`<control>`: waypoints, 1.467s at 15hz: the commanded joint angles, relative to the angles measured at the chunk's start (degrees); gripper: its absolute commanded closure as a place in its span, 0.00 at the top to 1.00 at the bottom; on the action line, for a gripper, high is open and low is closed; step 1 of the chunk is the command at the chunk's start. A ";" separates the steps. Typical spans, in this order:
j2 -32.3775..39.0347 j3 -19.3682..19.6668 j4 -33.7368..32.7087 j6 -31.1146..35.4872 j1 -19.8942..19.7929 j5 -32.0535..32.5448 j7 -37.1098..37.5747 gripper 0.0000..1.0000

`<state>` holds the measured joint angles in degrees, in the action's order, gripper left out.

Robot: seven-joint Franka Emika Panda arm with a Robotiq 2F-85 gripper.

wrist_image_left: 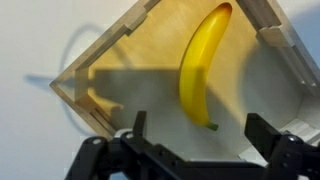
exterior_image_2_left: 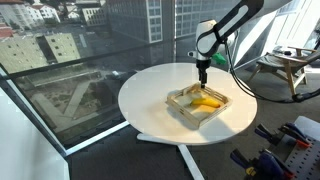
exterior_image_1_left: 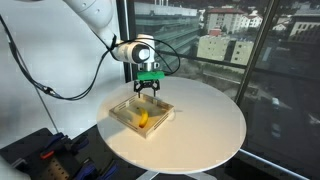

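A yellow banana (wrist_image_left: 203, 62) lies inside a shallow wooden tray (wrist_image_left: 82, 88) on the round white table; in both exterior views the banana (exterior_image_1_left: 143, 119) (exterior_image_2_left: 206, 103) rests in the tray (exterior_image_1_left: 128, 122) (exterior_image_2_left: 178, 101). My gripper (exterior_image_1_left: 149, 90) (exterior_image_2_left: 203, 78) hangs just above the tray's back edge, pointing down. In the wrist view the gripper (wrist_image_left: 198, 128) is open, its two black fingers (wrist_image_left: 137, 128) standing wide apart on either side of the banana's stem end, with nothing between them. The banana is not touched.
The round white table (exterior_image_1_left: 205, 115) (exterior_image_2_left: 150, 95) stands by large windows with city buildings outside. Dark equipment sits low beside the table. A wooden chair (exterior_image_2_left: 290, 65) stands behind the arm.
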<state>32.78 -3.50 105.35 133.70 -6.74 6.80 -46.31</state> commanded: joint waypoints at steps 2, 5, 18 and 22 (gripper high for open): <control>0.14 0.32 2.30 2.80 -0.07 2.17 -1.23 1.00; 0.78 0.36 3.06 4.10 -0.06 2.71 -1.13 1.00; 7.00 0.70 1.80 9.06 0.21 4.76 -0.34 1.00; 8.35 0.62 1.55 10.23 0.35 4.92 -0.13 1.00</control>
<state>40.10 -3.07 107.99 143.05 -6.60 10.19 -46.53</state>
